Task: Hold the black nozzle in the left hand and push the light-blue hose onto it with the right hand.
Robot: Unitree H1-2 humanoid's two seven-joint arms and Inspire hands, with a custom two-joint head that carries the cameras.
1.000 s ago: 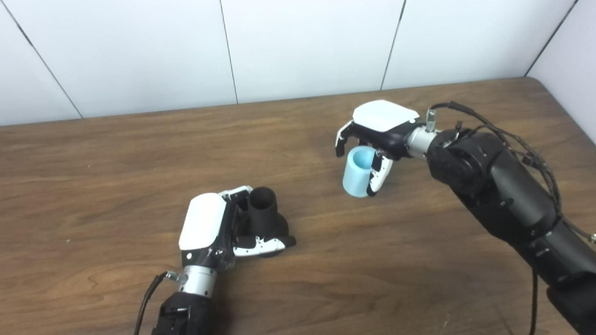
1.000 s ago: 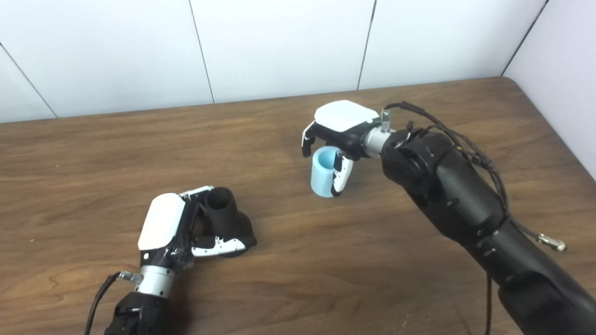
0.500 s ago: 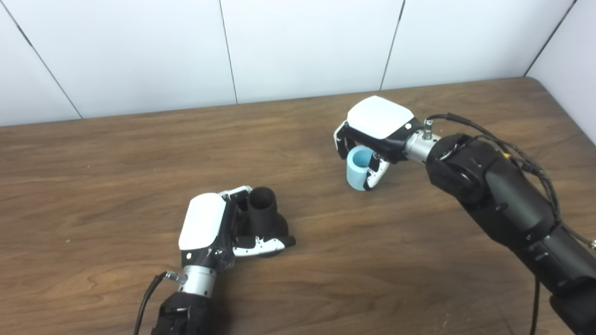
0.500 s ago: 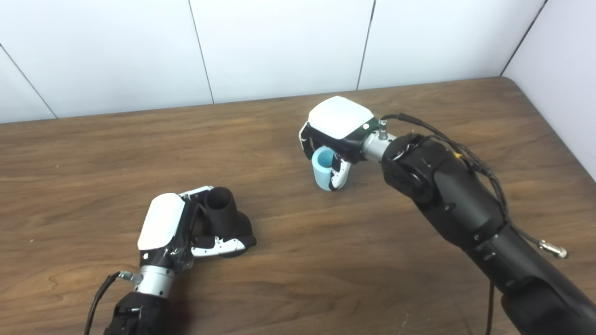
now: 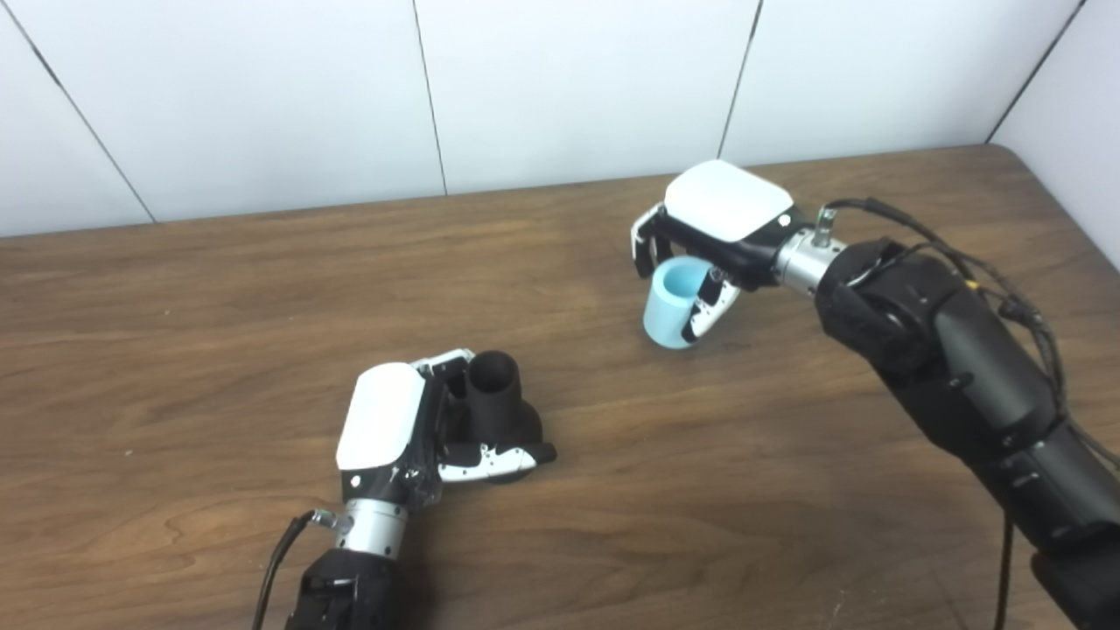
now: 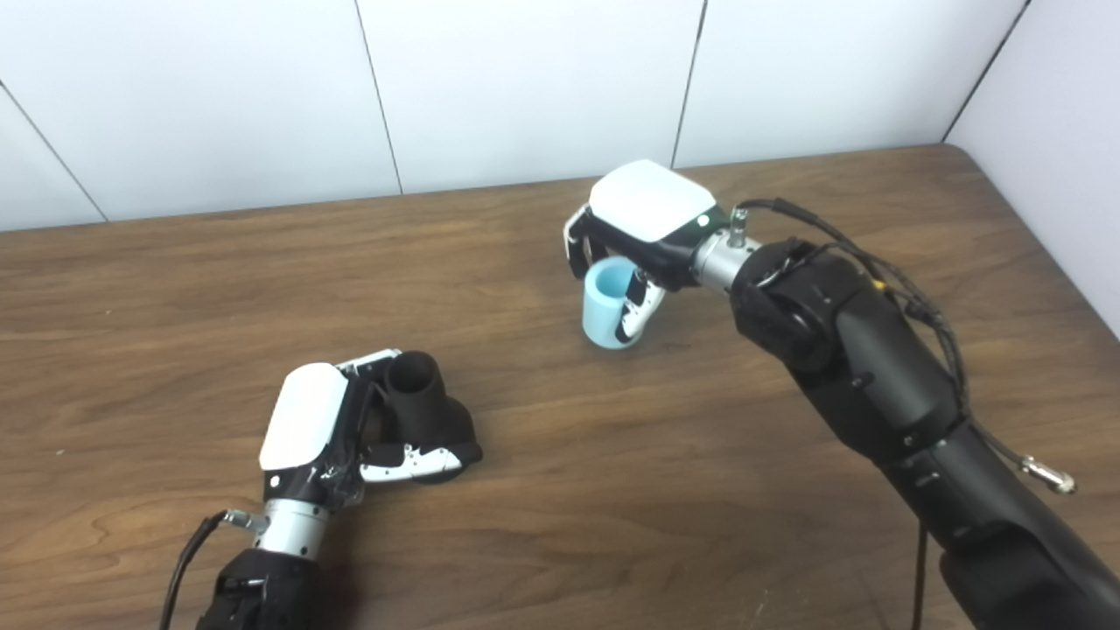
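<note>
The black nozzle (image 5: 497,404) is sitting in the lower middle-left of the frame, standing on the wooden table (image 5: 175,350) with its open round mouth facing up and its wider base down. The left hand (image 5: 398,429) is wrapping around it from the left: the fingers (image 5: 446,363) are curling behind the tube near its rim, and the thumb (image 5: 490,461) is lying across the front of the base, so the hand is closing on the nozzle and gripping it. The white back of this hand is facing up and toward the lower left, with its arm entering from the bottom edge.

The light-blue hose (image 5: 672,303), a short open tube, is sitting in the upper right-centre of the frame, well apart from the nozzle. It is tilting, with its open mouth facing up and to the right and its lower end close to the table; whether that end is touching the wood cannot be told. The right hand (image 5: 704,232) is reaching over it from the right, palm down, and is clamping on it: the fingers (image 5: 646,249) are curling down behind the far left side of the tube, and the thumb (image 5: 704,311) is pressing along its near right side. The dark right arm is stretching away to the lower right corner.
</note>
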